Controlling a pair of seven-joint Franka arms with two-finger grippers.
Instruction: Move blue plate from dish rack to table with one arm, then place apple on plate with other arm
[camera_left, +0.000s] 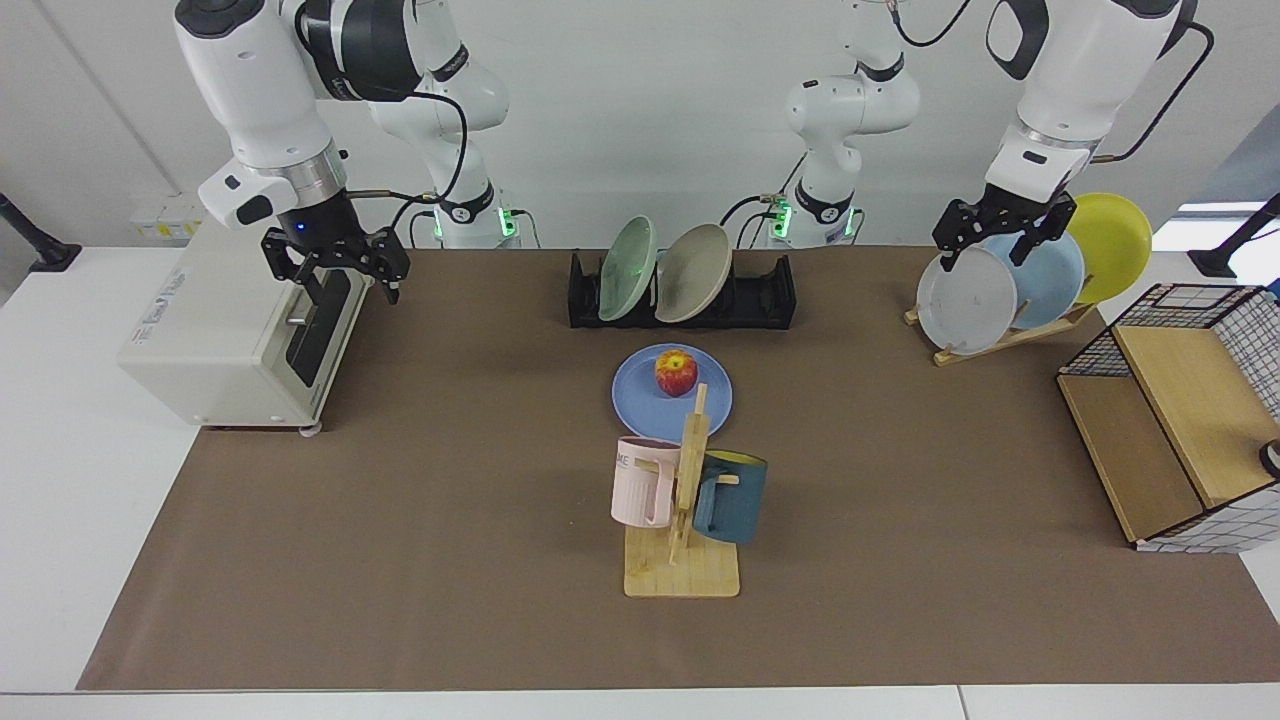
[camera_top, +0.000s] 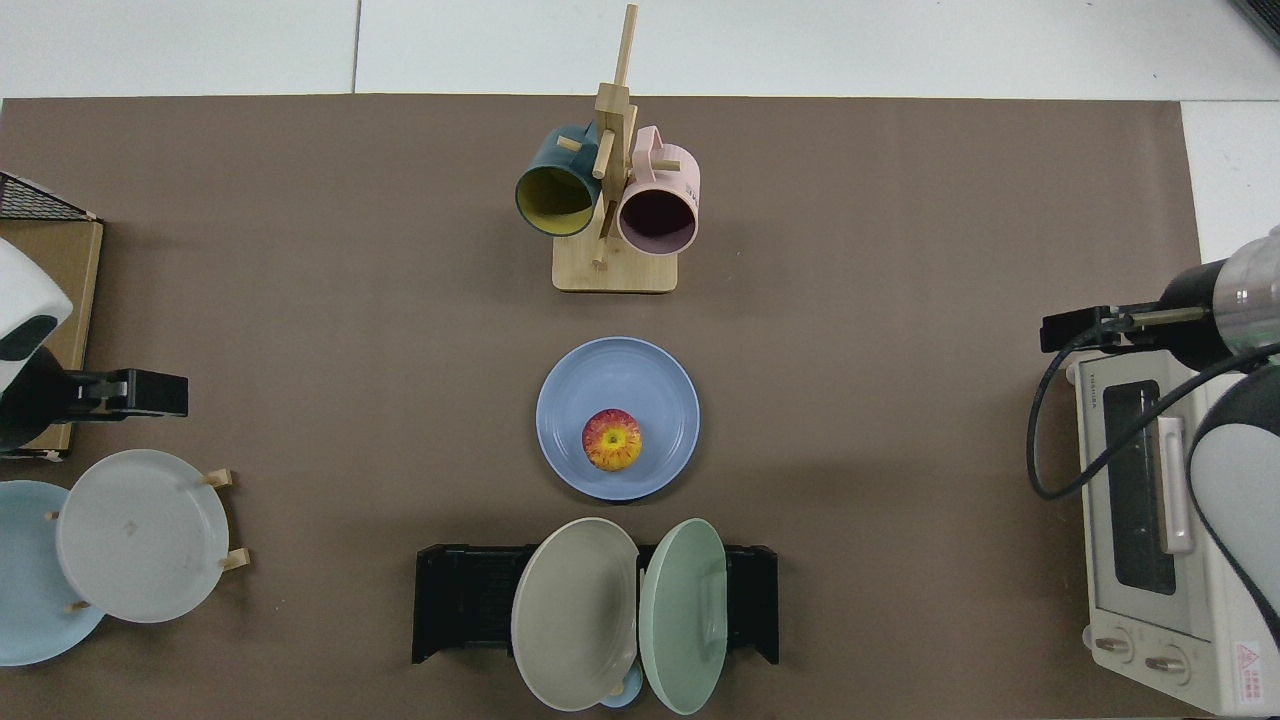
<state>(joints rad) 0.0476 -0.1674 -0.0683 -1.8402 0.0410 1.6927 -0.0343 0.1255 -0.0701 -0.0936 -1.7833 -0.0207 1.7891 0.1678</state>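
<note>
Judging by the layout, both steps look done: the blue plate (camera_left: 672, 392) lies flat on the table (camera_left: 450, 560), just at 6 o'clock of the dish rack (camera_left: 770, 292), with the apple (camera_left: 676, 371) on it. The right gripper (camera_left: 335, 268) and left gripper (camera_left: 1000, 232) hang open, empty, well apart.

This looked like a robotics lab staged as a mock kitchen: four white robot arms (camera_left: 300, 90) were bolted behind a table (camera_left: 60, 450) covered by a brown mat, before a bare white wall, while a toaster oven (camera_left: 220, 340), dish rack (camera_left: 770, 295) and mug stand (camera_left: 685, 560) sat spaced out as props
</note>
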